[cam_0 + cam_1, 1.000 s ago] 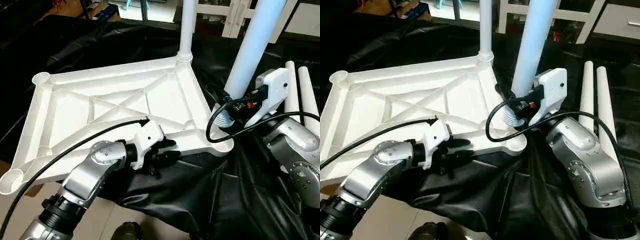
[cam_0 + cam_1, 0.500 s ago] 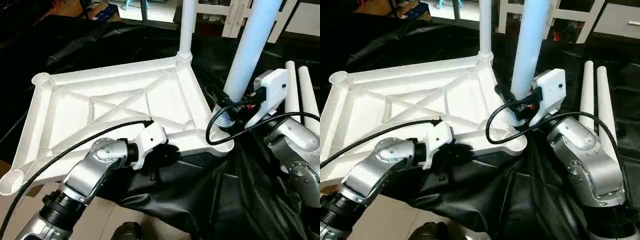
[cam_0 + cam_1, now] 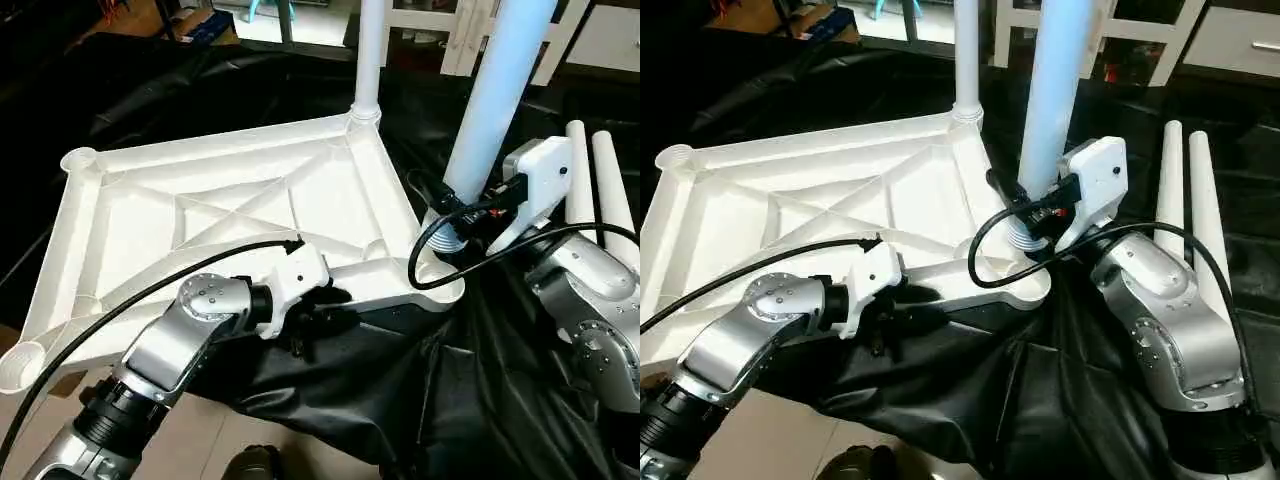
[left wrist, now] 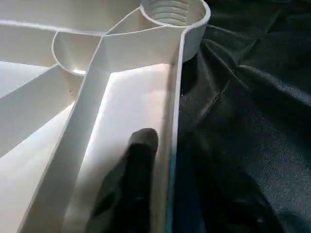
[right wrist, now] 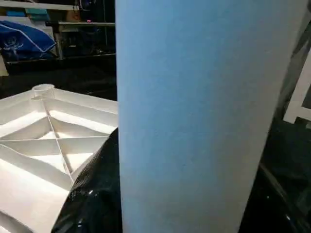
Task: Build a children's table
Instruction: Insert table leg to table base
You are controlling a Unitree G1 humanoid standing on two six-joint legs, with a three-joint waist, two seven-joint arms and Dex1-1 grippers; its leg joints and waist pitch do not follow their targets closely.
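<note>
Left eye view: white tabletop [image 3: 230, 215] inverted on black-draped work table [image 3: 420, 400], X-ribbed underside up, near edge overhanging the drape. Far right corner socket fitted with upright leg [image 3: 368, 55]. Near right socket [image 3: 440, 285] still empty, second leg [image 3: 495, 95] held just off it, tilted slightly right, clamped low down between the fingers of the right gripper [image 3: 455, 215]. Left gripper [image 3: 325, 305] at near rim, one finger [image 4: 138, 174] inside the rim wall, the other outside, straddling it; contact cannot be told. Two spare legs [image 3: 600, 185] lying at far right.
</note>
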